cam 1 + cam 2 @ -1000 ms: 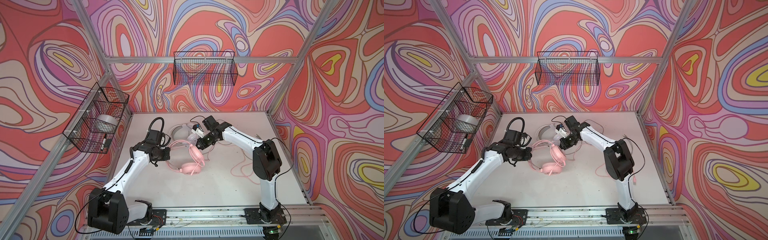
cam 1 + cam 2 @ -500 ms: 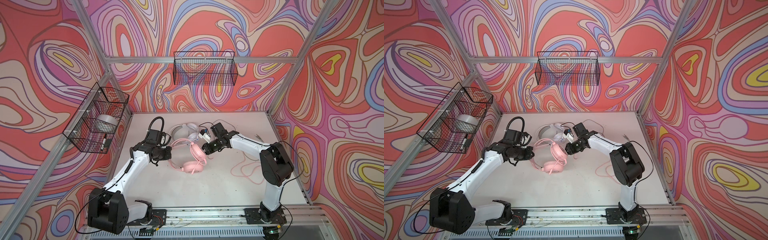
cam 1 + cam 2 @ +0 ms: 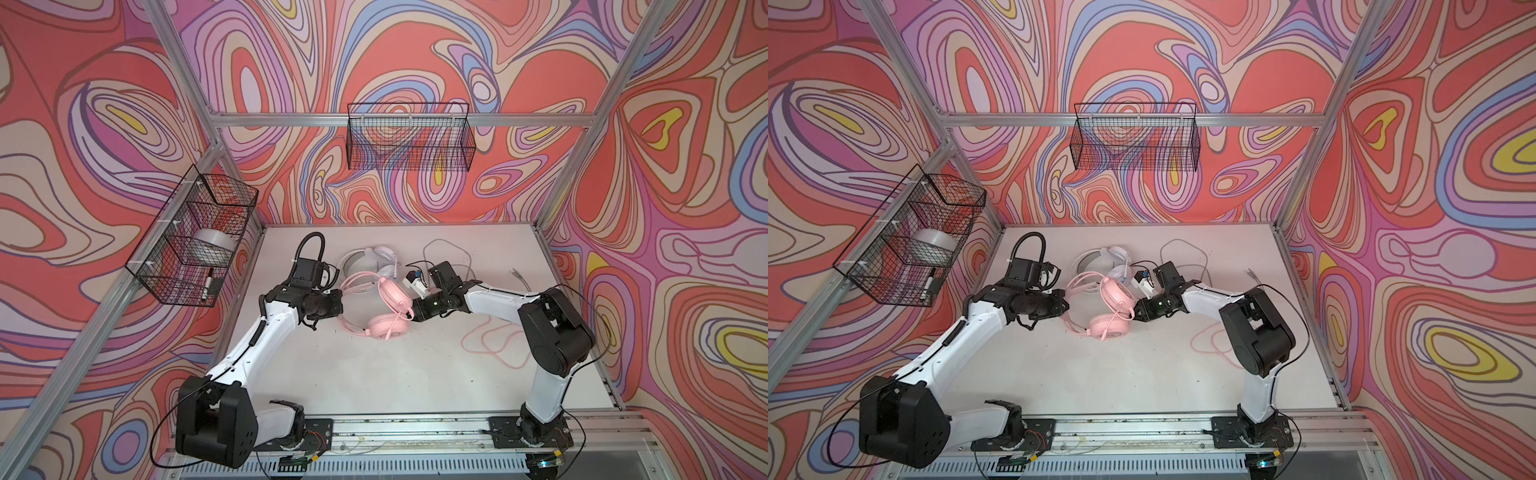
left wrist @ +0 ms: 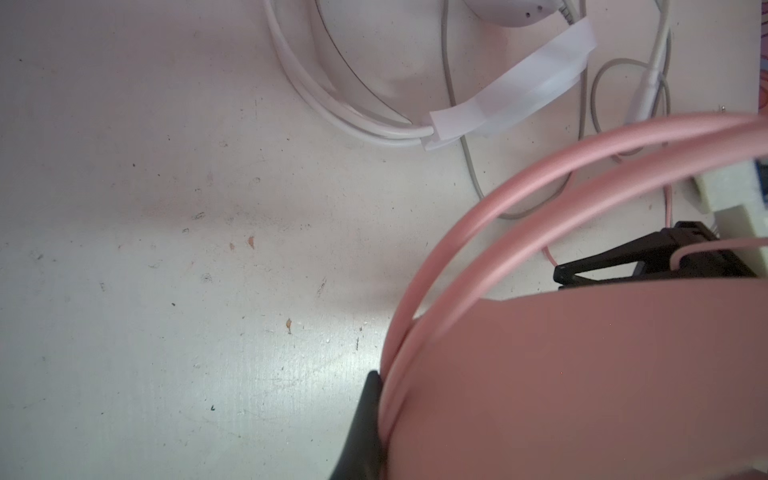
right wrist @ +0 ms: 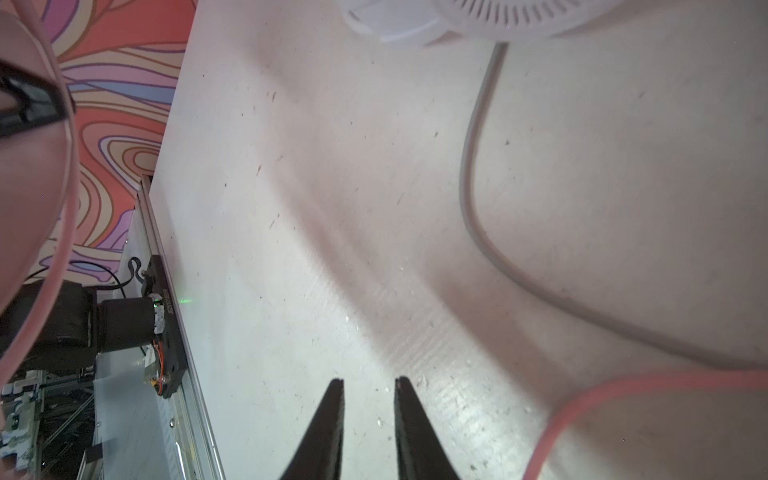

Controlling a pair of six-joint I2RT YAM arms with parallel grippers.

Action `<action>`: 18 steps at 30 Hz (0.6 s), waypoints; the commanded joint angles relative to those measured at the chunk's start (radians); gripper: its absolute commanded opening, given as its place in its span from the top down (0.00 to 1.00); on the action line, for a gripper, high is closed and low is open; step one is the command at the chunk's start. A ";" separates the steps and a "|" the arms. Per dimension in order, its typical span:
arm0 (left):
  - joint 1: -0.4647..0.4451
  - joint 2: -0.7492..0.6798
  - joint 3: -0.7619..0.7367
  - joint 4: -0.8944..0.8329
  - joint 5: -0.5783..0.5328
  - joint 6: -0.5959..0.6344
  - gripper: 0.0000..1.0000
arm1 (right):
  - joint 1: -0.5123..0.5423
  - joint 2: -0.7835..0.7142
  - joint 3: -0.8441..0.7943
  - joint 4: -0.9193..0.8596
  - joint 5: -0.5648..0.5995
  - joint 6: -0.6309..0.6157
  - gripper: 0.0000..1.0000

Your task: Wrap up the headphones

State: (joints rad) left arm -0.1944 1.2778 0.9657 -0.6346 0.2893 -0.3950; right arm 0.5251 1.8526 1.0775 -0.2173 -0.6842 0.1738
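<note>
The left end effector (image 3: 338, 305) clamps shut on the headband of the pink headset (image 3: 388, 327), its second finger hidden behind the band. The right end effector (image 5: 368, 386), slightly parted and empty, hovers just beside the big round pink earcups at the middle of the desk (image 3: 374, 374). The white headset (image 3: 382, 254) lies toward the desk's back edge; the loose pink cable (image 3: 494, 345) trails toward the desk's right side.

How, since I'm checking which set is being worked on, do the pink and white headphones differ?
Grip: the left gripper is shut on the pink headphones at the headband; the white headphones lie free. Pose: the pink headphones have one earcup tilted up; the white headphones rest behind them on the table. Cords: the pink cable sprawls rightward; the grey cable loops farther back. Both are wired over-ear sets.
</note>
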 commanded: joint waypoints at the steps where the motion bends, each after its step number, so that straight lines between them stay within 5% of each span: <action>1: 0.022 -0.028 0.005 0.062 0.060 -0.073 1.00 | -0.004 -0.014 -0.048 0.112 -0.052 0.038 0.73; 18: 0.064 -0.021 0.109 0.004 0.031 -0.204 1.00 | -0.003 0.069 -0.115 0.176 -0.118 0.049 0.70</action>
State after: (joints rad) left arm -0.1364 1.2652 1.0096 -0.6407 0.2913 -0.5346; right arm 0.5251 1.9041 0.9810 -0.0517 -0.7784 0.2234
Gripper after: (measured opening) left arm 0.082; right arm 0.304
